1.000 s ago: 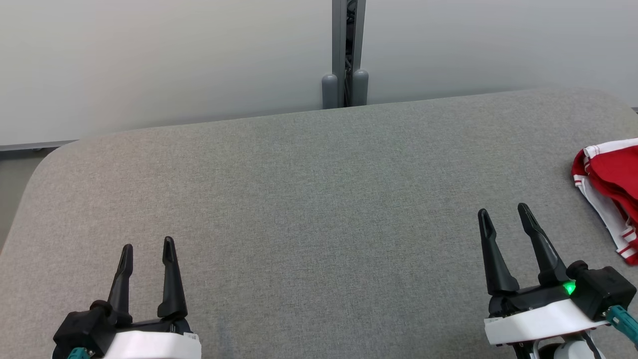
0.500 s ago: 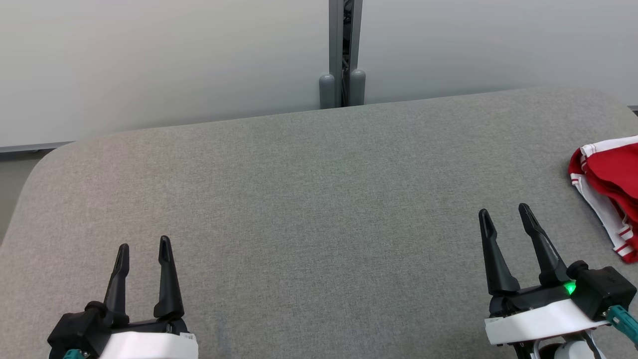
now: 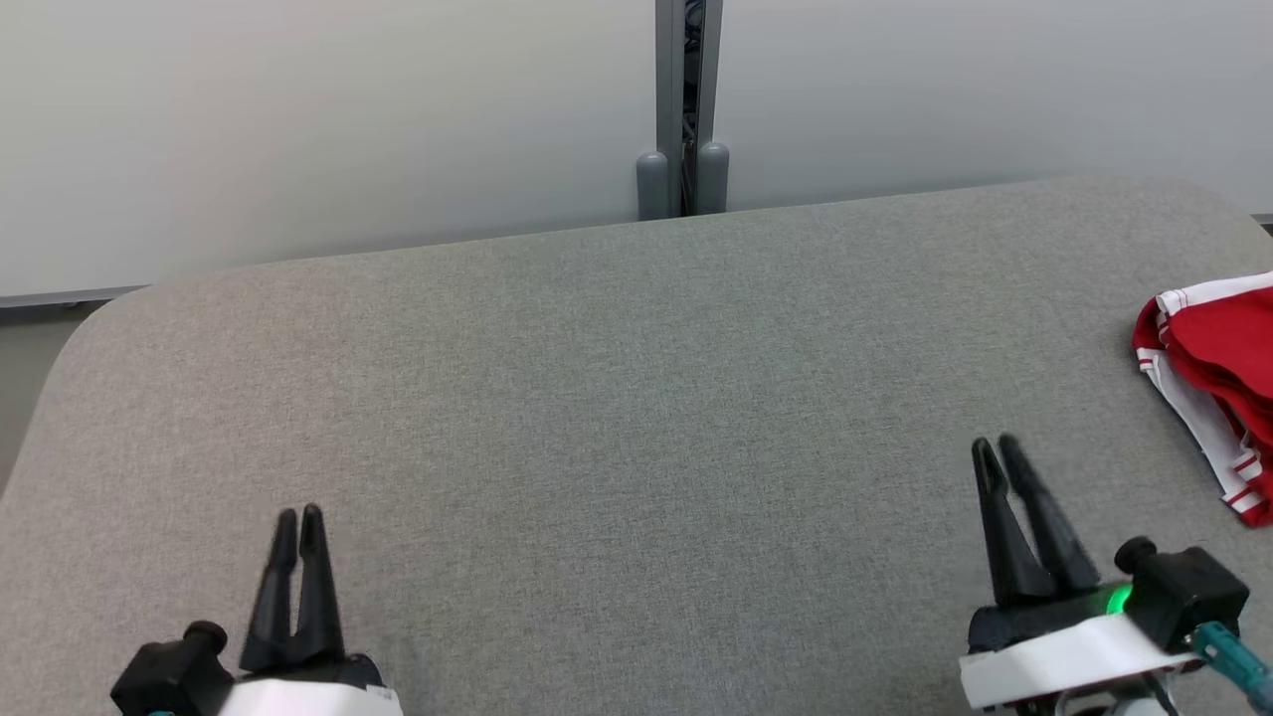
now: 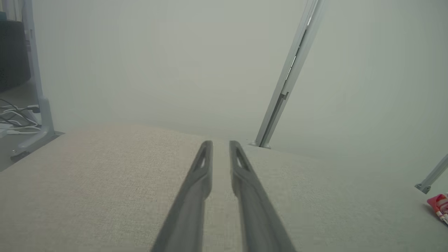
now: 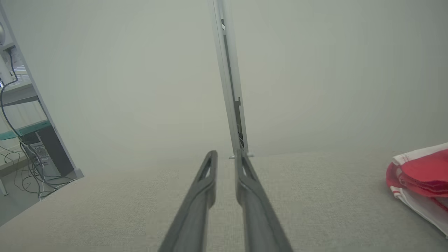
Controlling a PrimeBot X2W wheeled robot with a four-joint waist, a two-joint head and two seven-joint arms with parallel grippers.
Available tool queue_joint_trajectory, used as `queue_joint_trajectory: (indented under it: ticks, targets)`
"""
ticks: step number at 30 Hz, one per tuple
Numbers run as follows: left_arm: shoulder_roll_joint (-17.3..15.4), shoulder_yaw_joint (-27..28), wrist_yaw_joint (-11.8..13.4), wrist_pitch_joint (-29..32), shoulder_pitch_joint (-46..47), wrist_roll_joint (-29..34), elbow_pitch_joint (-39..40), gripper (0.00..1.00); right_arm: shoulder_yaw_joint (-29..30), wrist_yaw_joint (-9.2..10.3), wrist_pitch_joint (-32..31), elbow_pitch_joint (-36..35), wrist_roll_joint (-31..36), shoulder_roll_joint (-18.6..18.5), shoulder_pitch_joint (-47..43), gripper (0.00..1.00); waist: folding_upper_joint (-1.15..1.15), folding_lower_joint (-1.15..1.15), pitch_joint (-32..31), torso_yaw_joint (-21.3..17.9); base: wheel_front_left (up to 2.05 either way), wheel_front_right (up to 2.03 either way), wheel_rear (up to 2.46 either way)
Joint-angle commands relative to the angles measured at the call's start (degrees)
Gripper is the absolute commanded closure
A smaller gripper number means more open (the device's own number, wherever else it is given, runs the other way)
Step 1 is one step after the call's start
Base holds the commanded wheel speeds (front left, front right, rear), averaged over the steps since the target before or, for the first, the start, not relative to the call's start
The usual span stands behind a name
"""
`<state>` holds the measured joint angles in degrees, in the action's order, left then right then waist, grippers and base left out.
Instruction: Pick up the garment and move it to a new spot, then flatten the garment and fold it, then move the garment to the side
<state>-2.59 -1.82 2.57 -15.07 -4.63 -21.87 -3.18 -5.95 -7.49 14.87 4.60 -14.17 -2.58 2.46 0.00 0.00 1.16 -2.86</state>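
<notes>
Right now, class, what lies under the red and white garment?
The garment rests on the grey fabric-covered table. Its bunched folds hide the patch directly beneath, and the picture's edge cuts off its right part.

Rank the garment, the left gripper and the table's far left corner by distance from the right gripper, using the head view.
From the right gripper:
1. garment, close by, ahead and to its right.
2. left gripper, across the table on the left.
3. table's far left corner, farther left and beyond the left gripper.
</notes>
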Motion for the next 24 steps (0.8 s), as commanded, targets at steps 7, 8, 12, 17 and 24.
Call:
queue_joint_trajectory:
  ticks: [7,8,12,17,24]
  targets:
    - [0.2,-1.0,-0.7,0.6,0.9,-5.3,-2.9,1.00,1.4,0.00,-2.0,2.2,-5.8,-0.2,-0.4,1.00,0.00,0.00,0.0,0.1,0.00,0.00,0.00]
    - [0.2,-1.2,-0.8,0.7,1.4,-6.3,-3.3,1.00,1.8,0.00,-2.4,2.4,-6.9,-0.3,-0.3,1.00,0.00,0.00,0.0,0.1,0.00,0.00,0.00]
    - [0.1,-1.9,-1.4,1.1,2.9,-10.4,-4.5,1.00,3.1,0.00,-3.9,3.3,-11.2,-0.7,0.4,1.00,0.00,0.00,0.0,0.2,0.00,0.00,0.00]
    - [0.1,-2.7,-2.0,1.6,4.6,-15.1,-6.0,1.00,4.8,0.00,-5.7,4.3,-16.1,-1.1,1.1,1.00,0.00,0.00,0.0,0.3,0.00,0.00,0.00]
    - [0.1,-3.7,-2.7,2.2,6.6,-20.5,-7.6,1.00,6.8,0.00,-7.8,5.4,-21.6,-1.4,2.0,1.00,0.00,0.00,0.0,0.5,0.00,0.00,0.00]
